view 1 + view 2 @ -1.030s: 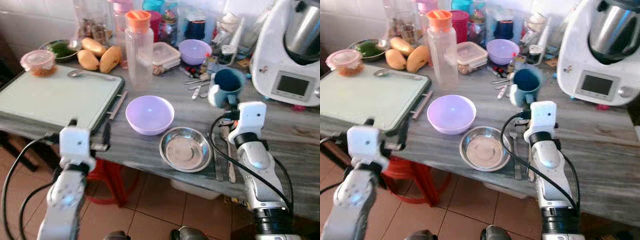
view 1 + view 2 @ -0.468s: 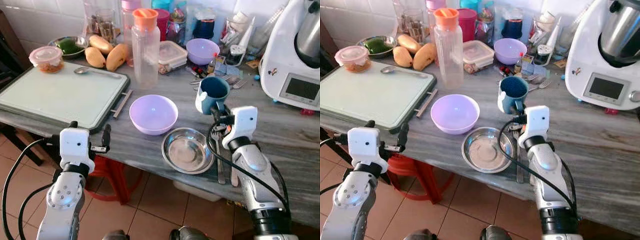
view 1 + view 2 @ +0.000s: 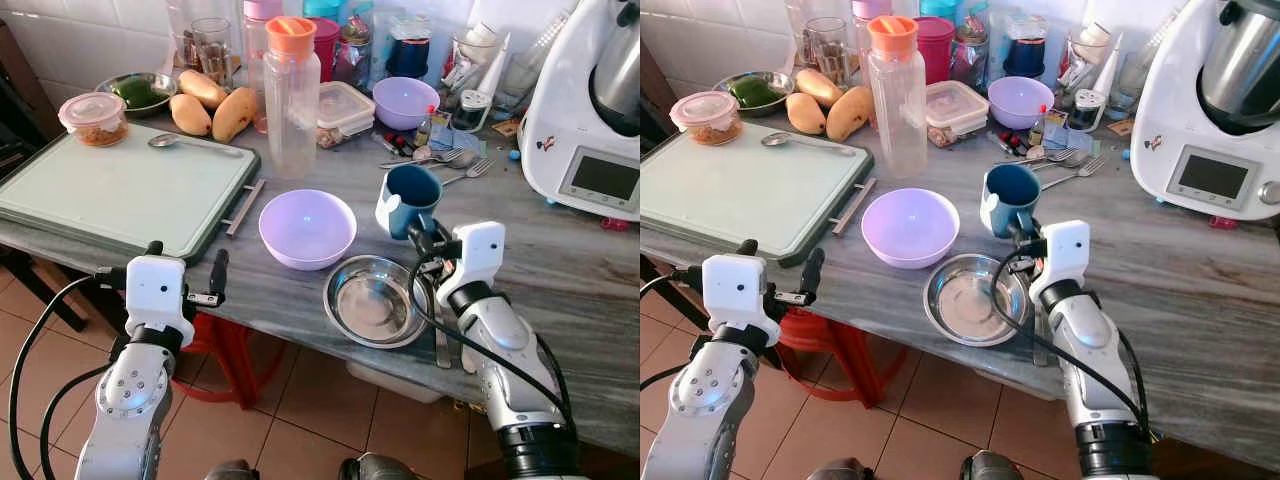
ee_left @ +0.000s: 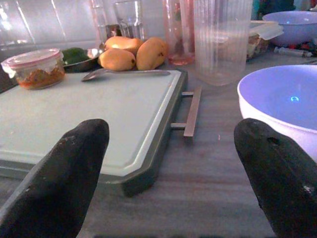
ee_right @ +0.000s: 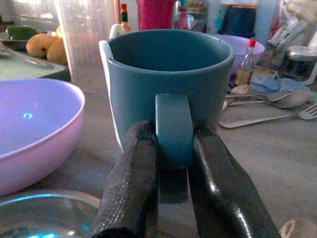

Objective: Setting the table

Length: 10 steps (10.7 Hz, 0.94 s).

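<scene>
My right gripper (image 3: 425,238) is shut on the handle of a blue mug (image 3: 408,198), held upright just behind the steel bowl (image 3: 375,300). In the right wrist view both black fingers (image 5: 133,188) clamp the mug's handle (image 5: 173,130). A lilac bowl (image 3: 307,228) stands left of the mug. A fork and spoon (image 3: 462,350) lie on the grey table (image 3: 600,300) under my right arm. My left gripper (image 3: 185,275) is open at the table's front edge, near the green cutting board (image 3: 120,190); its fingertips (image 4: 64,173) stand wide apart.
A clear bottle with an orange cap (image 3: 291,95), mangoes (image 3: 210,105), a lidded jar (image 3: 97,118), a second lilac bowl (image 3: 404,100), loose forks (image 3: 455,165) and a white kitchen machine (image 3: 590,110) crowd the back. A red stool (image 3: 225,350) stands under the table.
My right gripper has carried the blue mug leftward and nearer, toward the steel bowl. The left arm has barely moved. The camera shifted between the oldest frame and now.
</scene>
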### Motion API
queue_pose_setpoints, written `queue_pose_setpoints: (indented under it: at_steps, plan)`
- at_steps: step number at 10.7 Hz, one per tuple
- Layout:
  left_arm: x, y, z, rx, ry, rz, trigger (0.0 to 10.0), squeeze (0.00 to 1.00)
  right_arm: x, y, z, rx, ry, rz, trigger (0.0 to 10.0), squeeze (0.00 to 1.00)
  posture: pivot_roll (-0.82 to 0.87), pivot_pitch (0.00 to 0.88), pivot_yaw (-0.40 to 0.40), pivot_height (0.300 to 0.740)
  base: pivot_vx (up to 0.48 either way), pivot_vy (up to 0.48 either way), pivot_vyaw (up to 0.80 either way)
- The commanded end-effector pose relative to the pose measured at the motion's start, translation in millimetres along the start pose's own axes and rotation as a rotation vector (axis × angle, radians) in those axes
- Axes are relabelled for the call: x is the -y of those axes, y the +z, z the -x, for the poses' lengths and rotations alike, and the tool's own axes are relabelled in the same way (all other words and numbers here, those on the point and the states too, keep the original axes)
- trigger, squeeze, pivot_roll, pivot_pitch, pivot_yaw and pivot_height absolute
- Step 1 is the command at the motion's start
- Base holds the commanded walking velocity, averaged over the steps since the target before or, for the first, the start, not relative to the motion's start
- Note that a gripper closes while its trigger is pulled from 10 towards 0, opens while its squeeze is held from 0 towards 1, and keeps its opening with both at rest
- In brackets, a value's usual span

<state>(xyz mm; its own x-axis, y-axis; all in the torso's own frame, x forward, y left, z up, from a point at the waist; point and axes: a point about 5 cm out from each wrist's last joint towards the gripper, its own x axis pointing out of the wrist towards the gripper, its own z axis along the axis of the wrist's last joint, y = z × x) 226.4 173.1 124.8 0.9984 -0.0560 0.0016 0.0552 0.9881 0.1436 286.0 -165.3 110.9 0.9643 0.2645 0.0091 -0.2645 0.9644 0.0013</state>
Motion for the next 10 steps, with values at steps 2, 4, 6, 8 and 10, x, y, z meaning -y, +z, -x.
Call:
queue_pose_setpoints:
  at_steps: [2, 4, 6, 8, 10]
  plan:
    - [1.1, 5.4, -2.2, 0.019, -0.008, -0.015, 10.0, 0.0, 0.5, -4.4, 2.1, -0.012, 0.016, -0.009, 10.0, 0.0, 0.08, 0.0, -0.012, 0.74, 0.0, 0.0, 0.0]
    - [1.5, 5.8, -3.6, 0.021, -0.012, -0.014, 10.0, 0.0, 1.2, -8.4, 2.7, -0.027, 0.019, -0.01, 10.0, 0.0, 0.08, 0.0, -0.012, 0.74, 0.0, 0.0, 0.0]
    - [1.8, 6.4, -4.6, 0.025, -0.009, -0.013, 10.0, 0.0, 1.0, -10.3, 1.2, -0.035, 0.031, -0.009, 10.0, 0.0, 0.09, 0.0, -0.016, 0.74, 0.0, 0.0, 0.0]
    - [1.9, 7.0, -5.5, 0.027, -0.007, -0.013, 10.0, 0.0, 2.9, -12.6, -0.3, -0.046, 0.032, -0.008, 10.0, 0.0, 0.09, 0.0, -0.017, 0.74, 0.0, 0.0, 0.0]
    - [1.8, 6.8, -6.0, 0.027, -0.008, -0.016, 10.0, 0.0, 4.9, -14.6, 0.0, -0.053, 0.03, -0.001, 10.0, 0.0, 0.09, 0.0, -0.014, 0.74, 0.0, 0.0, 0.0]
